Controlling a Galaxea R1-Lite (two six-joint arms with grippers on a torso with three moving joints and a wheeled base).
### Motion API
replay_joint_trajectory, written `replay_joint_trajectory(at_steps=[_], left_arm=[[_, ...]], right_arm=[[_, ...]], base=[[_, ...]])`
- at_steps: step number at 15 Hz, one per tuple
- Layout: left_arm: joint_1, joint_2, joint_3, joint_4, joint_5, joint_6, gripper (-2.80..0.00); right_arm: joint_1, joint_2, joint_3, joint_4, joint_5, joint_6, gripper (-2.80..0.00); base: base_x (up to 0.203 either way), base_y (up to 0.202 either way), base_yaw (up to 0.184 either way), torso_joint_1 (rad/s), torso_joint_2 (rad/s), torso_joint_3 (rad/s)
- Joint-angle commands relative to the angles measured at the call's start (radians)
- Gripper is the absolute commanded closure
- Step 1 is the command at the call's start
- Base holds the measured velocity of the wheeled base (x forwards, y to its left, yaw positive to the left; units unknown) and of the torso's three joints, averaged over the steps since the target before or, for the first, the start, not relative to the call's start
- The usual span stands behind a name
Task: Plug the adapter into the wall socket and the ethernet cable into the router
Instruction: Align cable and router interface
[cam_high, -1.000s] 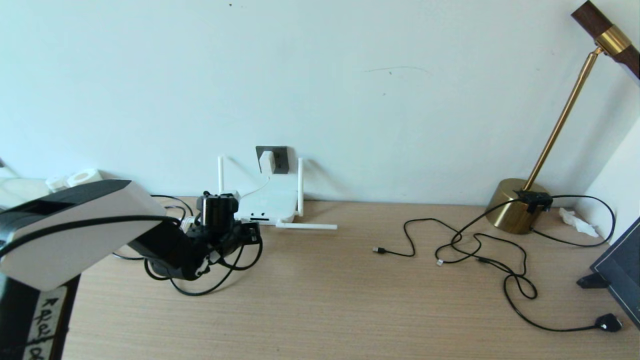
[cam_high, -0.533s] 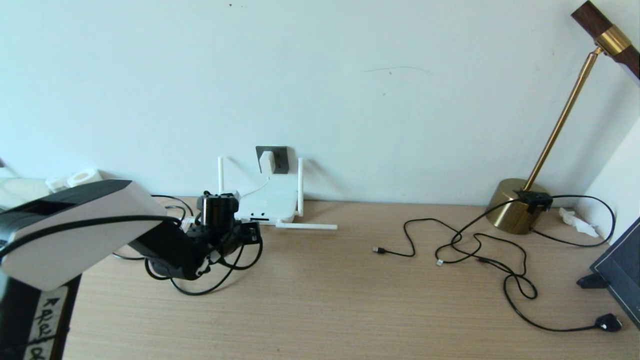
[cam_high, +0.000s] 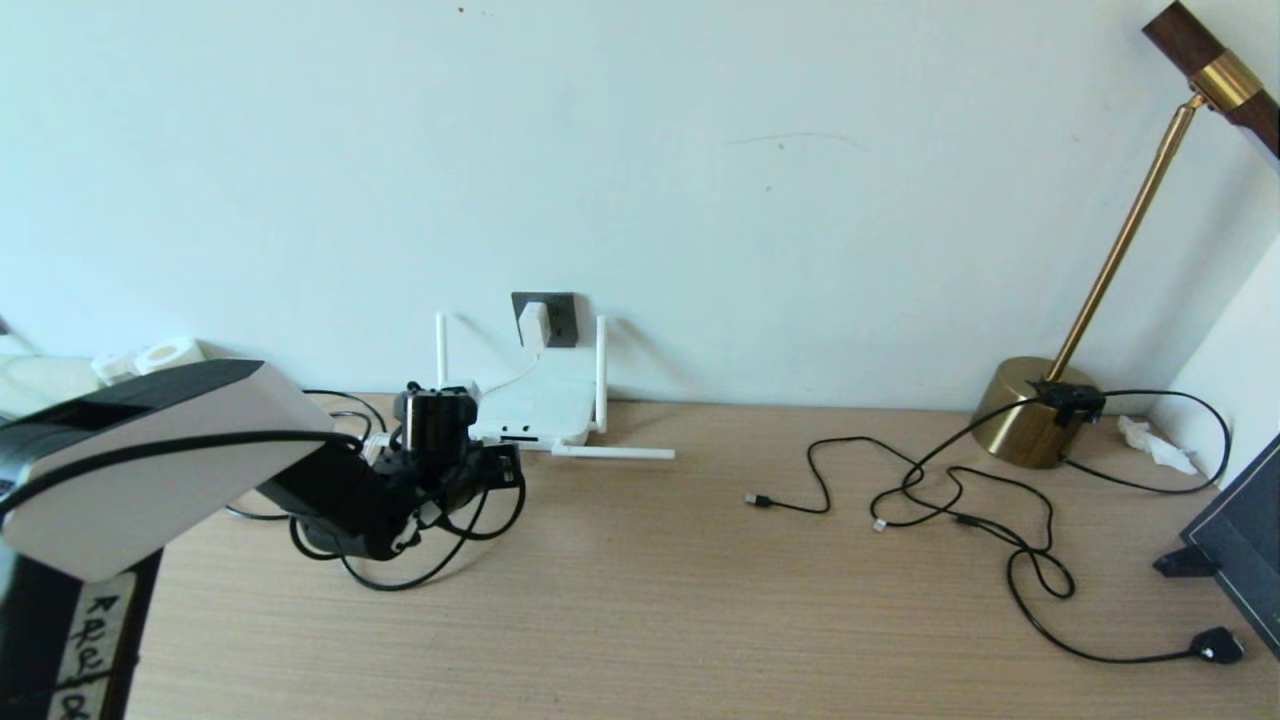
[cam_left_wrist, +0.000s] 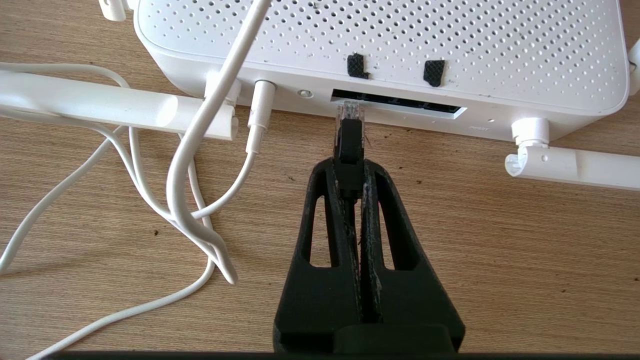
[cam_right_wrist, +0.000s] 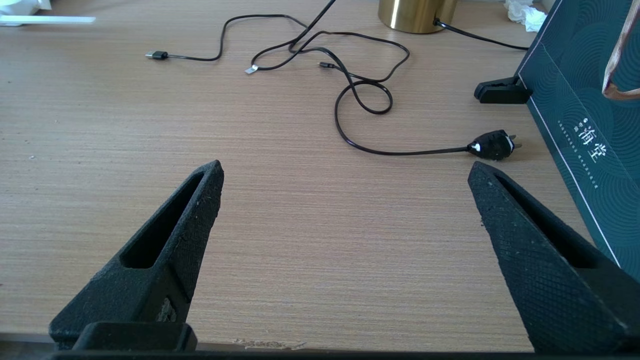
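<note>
The white adapter (cam_high: 533, 323) sits in the dark grey wall socket (cam_high: 558, 318), its thin white cord running down to the router (cam_high: 535, 405). In the left wrist view the router (cam_left_wrist: 380, 45) shows its dark port slot (cam_left_wrist: 400, 104). My left gripper (cam_left_wrist: 350, 167) is shut on the black boot of the ethernet cable (cam_left_wrist: 349, 142). The cable's clear plug tip touches the left end of the slot. In the head view that gripper (cam_high: 497, 466) is just in front of the router, with the black cable looping below it (cam_high: 440, 565). My right gripper (cam_right_wrist: 345, 175) hovers open over bare table.
One router antenna (cam_high: 612, 453) lies flat on the table. White cords (cam_left_wrist: 190, 200) tangle left of the ports. Thin black cords (cam_high: 950, 500) and a flat black plug (cam_high: 1215, 645) lie on the right, near a brass lamp (cam_high: 1028, 422) and a dark box (cam_right_wrist: 590, 125).
</note>
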Motion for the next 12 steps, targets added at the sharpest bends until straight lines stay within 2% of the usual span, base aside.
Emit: replay_joint_trajectory(at_steps=[1,12], left_arm=[[0.0,-0.003,0.001,-0.005,0.001,-0.001,0.0],[-0.002,-0.003,0.001,-0.005,0.001,-0.001,0.0]], right_arm=[[0.0,0.0,0.0,0.001,0.0,0.0,-2.8],[0.0,0.0,0.0,0.001,0.0,0.0,-2.8]], base=[[0.0,0.0,0.0,0.0,0.0,0.0],[0.0,0.0,0.0,0.0,0.0,0.0]])
